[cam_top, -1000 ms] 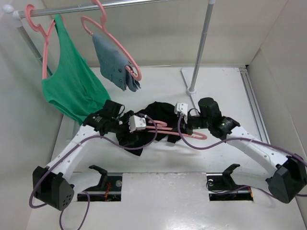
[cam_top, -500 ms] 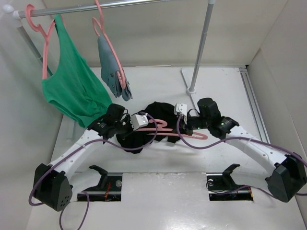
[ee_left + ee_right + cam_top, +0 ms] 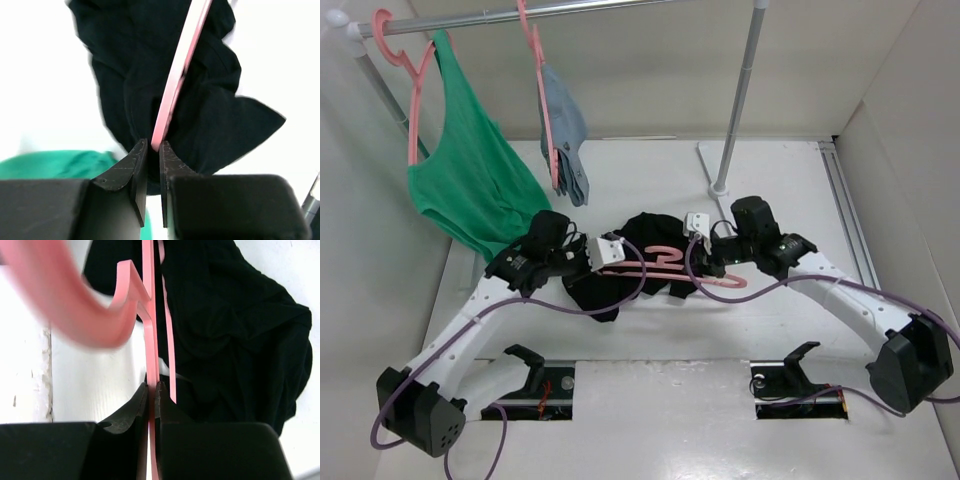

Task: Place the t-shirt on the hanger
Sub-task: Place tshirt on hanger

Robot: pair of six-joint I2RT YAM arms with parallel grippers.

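Note:
The black t-shirt [image 3: 645, 232] lies crumpled on the white table between my two arms. Above it my grippers hold the pink hanger [image 3: 722, 283], its hook over the cloth. My left gripper [image 3: 623, 266] is shut on the hanger's left end [image 3: 180, 65]; in the left wrist view the pink tip sits between the fingertips, with the t-shirt [image 3: 205, 105] right behind. My right gripper [image 3: 706, 268] is shut on a thin pink bar of the hanger [image 3: 149, 315], with the t-shirt [image 3: 230, 335] to its right. The left gripper [image 3: 153, 145] and the right gripper [image 3: 152, 386] both stand almost closed.
A green tank top [image 3: 470, 190] and a small blue-grey garment [image 3: 567, 140] hang on pink hangers from the rail [image 3: 520, 12] at the back left. The rail's upright pole [image 3: 740, 90] stands behind the right arm. White walls enclose the table.
The left gripper, open a second ago, has shut on the hanger's left end. The blue-grey garment has swung on its hanger and turned edge-on. Both arms have shifted slightly.

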